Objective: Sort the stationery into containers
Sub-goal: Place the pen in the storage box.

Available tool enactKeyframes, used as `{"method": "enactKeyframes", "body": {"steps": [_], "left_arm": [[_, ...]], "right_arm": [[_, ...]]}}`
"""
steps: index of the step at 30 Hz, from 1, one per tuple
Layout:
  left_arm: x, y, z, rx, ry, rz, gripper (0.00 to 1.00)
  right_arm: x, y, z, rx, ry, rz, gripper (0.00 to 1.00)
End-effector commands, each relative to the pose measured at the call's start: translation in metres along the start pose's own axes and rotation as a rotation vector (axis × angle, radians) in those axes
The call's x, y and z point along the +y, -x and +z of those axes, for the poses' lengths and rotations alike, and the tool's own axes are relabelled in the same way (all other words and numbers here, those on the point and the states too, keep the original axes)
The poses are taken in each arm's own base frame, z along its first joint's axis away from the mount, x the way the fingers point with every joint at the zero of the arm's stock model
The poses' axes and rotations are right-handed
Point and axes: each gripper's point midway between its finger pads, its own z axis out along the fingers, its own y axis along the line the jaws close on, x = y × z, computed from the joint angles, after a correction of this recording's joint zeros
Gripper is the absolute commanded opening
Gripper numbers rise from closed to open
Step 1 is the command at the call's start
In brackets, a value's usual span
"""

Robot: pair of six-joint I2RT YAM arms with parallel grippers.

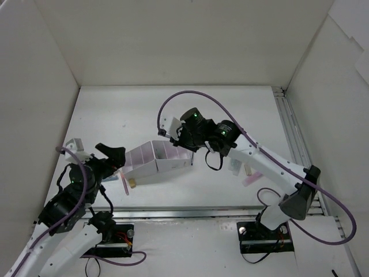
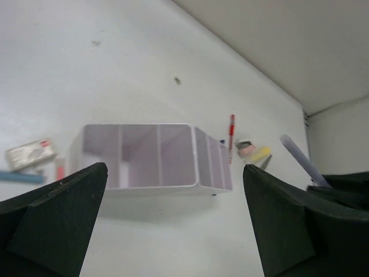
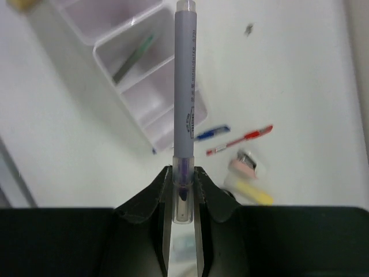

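The white organizer (image 1: 167,165) lies in the middle of the table, and also shows in the left wrist view (image 2: 101,156) and the right wrist view (image 3: 75,75). My right gripper (image 1: 183,136) is shut on a grey pen (image 3: 185,81) and holds it above the organizer's right end. A green pen (image 3: 134,57) lies in one compartment. My left gripper (image 1: 113,157) is open and empty just left of the organizer, with its fingers (image 2: 63,213) wide apart. A blue pen (image 3: 211,133), a red pen (image 3: 239,140), a yellow marker (image 3: 253,193) and a pink eraser (image 3: 242,166) lie on the table beyond the organizer.
A pale eraser (image 2: 30,153) and another blue pen (image 2: 20,177) lie by the organizer's left end. A pink marker (image 1: 124,183) lies near its front left corner. White walls close in the table on three sides. A metal rail (image 1: 291,133) runs along the right.
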Motion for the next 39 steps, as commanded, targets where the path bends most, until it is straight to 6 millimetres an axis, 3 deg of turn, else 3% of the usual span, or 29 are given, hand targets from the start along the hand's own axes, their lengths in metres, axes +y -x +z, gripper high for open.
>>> {"method": "enactKeyframes", "body": {"steps": [1,2,4,5,8,15,26,29,32,34,35,37,38,39], "left_arm": [[0.071,0.001,-0.032,-0.014,0.308,-0.009,0.99],[0.079,-0.002,-0.035,-0.006,0.341,-0.013,0.99],[0.097,-0.014,-0.042,0.028,0.429,-0.023,0.99],[0.103,-0.017,-0.043,0.033,0.457,-0.029,0.99],[0.112,-0.026,-0.045,0.06,0.501,-0.023,1.0],[0.116,-0.038,-0.038,0.092,0.524,0.001,0.99],[0.114,-0.053,-0.019,0.145,0.551,0.022,0.99],[0.118,-0.058,-0.008,0.187,0.545,0.011,1.0],[0.124,-0.068,0.004,0.258,0.517,-0.021,1.0],[0.133,-0.075,0.008,0.309,0.507,-0.056,1.0],[0.136,-0.077,0.008,0.32,0.508,-0.065,0.99],[0.14,-0.082,0.009,0.335,0.508,-0.083,0.99],[0.142,-0.082,0.009,0.331,0.509,-0.09,1.0],[0.142,-0.083,0.008,0.327,0.506,-0.096,0.99]], "right_arm": [[0.013,-0.055,-0.017,0.334,0.171,-0.214,0.0],[0.017,-0.065,-0.024,0.38,0.202,-0.23,0.0],[0.012,-0.069,-0.018,0.486,0.214,-0.254,0.0],[0.004,-0.057,-0.018,0.478,0.186,-0.258,0.0],[0.0,-0.059,0.009,0.607,0.167,-0.322,0.0],[-0.003,-0.049,0.038,0.679,0.137,-0.396,0.0],[0.023,-0.035,0.076,0.656,0.161,-0.502,0.05],[0.024,-0.027,0.084,0.641,0.137,-0.522,0.13],[0.021,-0.014,0.088,0.605,0.076,-0.536,0.29],[0.012,-0.01,0.085,0.601,0.016,-0.544,0.31],[0.01,-0.003,0.086,0.572,-0.011,-0.54,0.41],[0.009,0.005,0.078,0.534,-0.019,-0.525,0.45],[0.008,0.011,0.075,0.509,-0.025,-0.512,0.56],[0.008,0.015,0.072,0.491,-0.026,-0.507,0.61]]}}
